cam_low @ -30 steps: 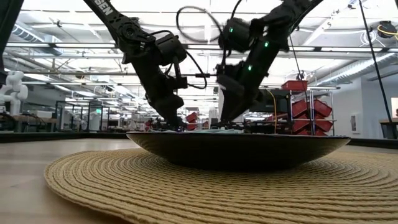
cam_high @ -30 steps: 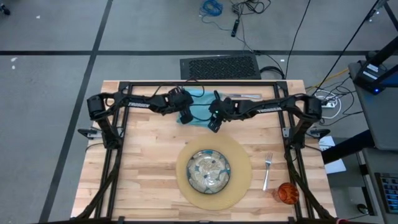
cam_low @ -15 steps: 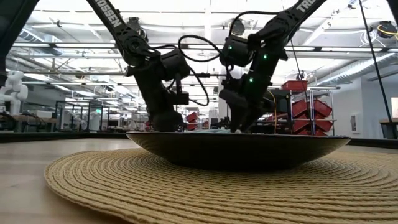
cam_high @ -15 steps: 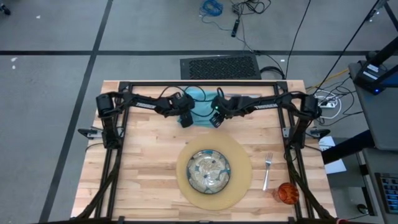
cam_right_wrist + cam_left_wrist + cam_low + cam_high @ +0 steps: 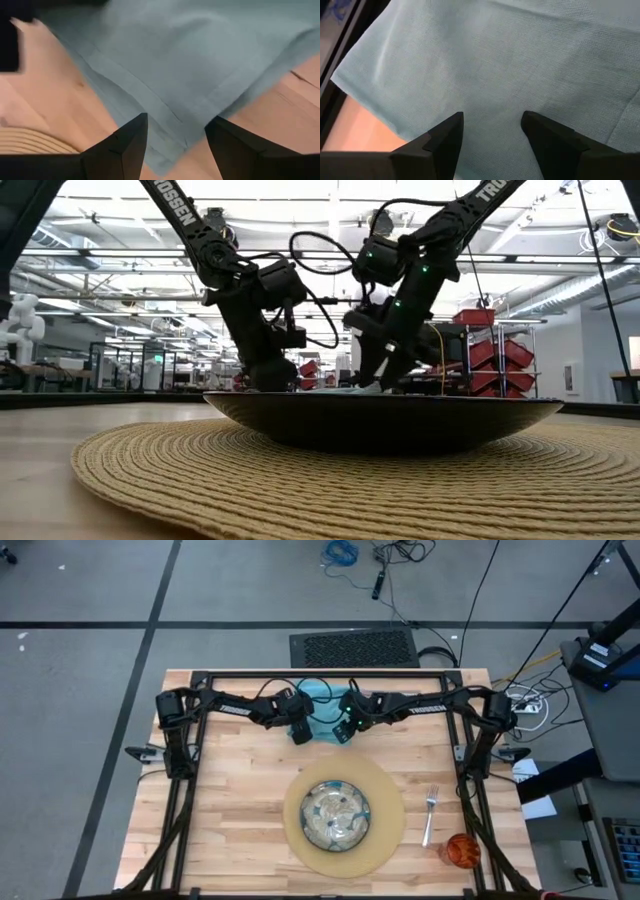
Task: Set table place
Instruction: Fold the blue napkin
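Having closed in, both half-open grippers, left (image 5: pixel 299 732) and right (image 5: pixel 343 730), straddle the napkin (image 5: pixel 321 708).

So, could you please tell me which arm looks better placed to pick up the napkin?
Probably either: the left end effector and the right end effector both hang open over the teal napkin.

Beyond the table you see a black perforated panel (image 5: pixel 354 646) on the grey floor, a blue cable coil (image 5: pixel 339 552) — and red storage bins (image 5: pixel 492 352) in the room behind.
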Robot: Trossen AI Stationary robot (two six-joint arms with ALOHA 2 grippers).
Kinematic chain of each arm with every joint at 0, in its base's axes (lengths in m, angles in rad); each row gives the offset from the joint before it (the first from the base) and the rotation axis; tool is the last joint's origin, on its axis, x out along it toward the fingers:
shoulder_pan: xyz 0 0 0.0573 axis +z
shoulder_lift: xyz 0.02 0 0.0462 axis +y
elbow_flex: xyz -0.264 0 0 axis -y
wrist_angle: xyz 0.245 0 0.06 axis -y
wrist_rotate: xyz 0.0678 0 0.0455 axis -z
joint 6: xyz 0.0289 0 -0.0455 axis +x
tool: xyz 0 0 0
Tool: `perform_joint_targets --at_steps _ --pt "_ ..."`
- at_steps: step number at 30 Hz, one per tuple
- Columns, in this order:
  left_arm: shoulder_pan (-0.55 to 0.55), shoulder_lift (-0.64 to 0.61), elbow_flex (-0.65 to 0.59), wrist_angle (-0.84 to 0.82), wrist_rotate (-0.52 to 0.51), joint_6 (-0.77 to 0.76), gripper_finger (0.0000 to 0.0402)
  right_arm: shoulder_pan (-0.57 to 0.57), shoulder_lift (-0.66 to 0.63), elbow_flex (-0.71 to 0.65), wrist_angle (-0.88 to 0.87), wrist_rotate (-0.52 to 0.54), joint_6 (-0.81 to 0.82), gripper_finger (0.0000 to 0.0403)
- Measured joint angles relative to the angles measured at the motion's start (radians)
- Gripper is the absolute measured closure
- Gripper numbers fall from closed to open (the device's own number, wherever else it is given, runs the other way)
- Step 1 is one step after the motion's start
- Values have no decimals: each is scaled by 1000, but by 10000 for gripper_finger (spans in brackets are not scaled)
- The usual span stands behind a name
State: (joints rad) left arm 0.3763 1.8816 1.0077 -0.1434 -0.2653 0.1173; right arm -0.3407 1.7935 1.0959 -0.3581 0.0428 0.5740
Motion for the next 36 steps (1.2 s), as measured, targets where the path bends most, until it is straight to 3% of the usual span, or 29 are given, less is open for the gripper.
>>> perform_joint_targets --at_steps 14,21,30,36 --pt "0 0 0 2 1 20 198 -18 3 0 -27 -23 42 222" --pt "0 0 0 3 1 20 198 -6 3 0 -5 -51 46 277" --pt "0 0 -1 4 1 21 198 15 4 0 -8 -72 33 389" --pt "0 0 -1 1 1 32 198 49 3 0 -9 -72 33 401"
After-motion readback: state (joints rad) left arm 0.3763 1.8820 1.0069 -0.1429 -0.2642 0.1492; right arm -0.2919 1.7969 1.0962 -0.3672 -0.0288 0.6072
